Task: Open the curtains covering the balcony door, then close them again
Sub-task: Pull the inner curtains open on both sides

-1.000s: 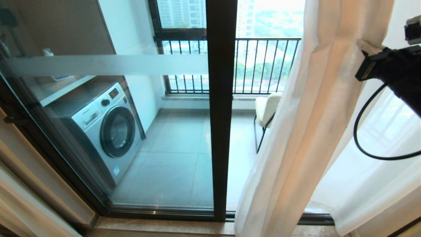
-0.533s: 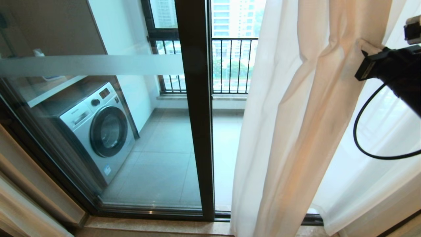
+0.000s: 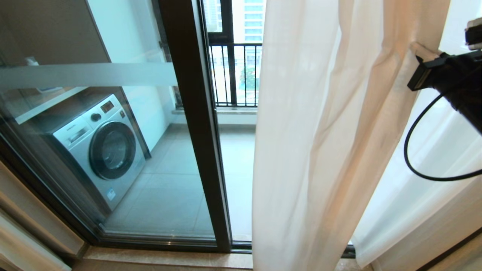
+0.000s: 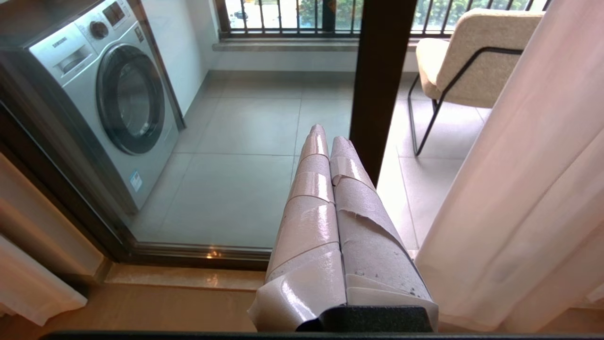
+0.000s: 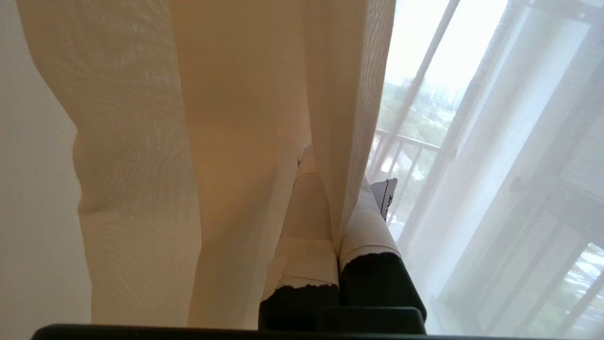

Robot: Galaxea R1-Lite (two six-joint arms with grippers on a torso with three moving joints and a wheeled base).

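The sheer white curtains (image 3: 320,150) hang in long folds down the right half of the head view. My right gripper (image 3: 418,51) is up at the right, shut on a pinched fold of them. In the right wrist view the fabric (image 5: 236,118) runs between the taped fingers of that gripper (image 5: 330,174). The balcony door (image 3: 192,131) shows its dark upright frame and a glass panel with a frosted stripe to the left of the curtains. My left gripper (image 4: 325,137) is shut and holds nothing, low in front of the door glass, with the curtains (image 4: 519,212) beside it.
A washing machine (image 3: 101,146) stands on the balcony behind the glass at the left. A cream chair (image 4: 467,52) with a dark metal frame stands near the black railing (image 3: 235,75). A stone sill (image 3: 162,259) runs under the door. Thick beige drapes (image 3: 22,233) hang at the left.
The whole head view has shifted left, so the camera has moved. My right gripper keeps its hold on the curtains, and the chair is now hidden behind them in the head view.
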